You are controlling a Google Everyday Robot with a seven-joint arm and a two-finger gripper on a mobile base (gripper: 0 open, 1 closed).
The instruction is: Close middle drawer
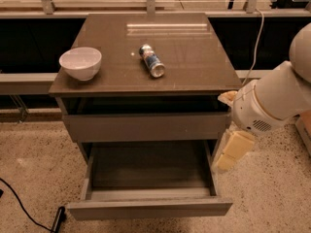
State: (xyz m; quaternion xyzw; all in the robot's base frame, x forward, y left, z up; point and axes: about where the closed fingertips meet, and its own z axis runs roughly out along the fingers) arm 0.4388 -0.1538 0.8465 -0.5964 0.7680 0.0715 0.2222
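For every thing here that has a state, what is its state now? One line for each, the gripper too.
middle drawer: pulled far out, nothing seen inside.
top drawer: open a little, with a dark gap under the cabinet top.
bowl: upright, on the left of the cabinet top.
can: lying on its side, mid cabinet top.
gripper: pointing down, just right of the middle drawer.
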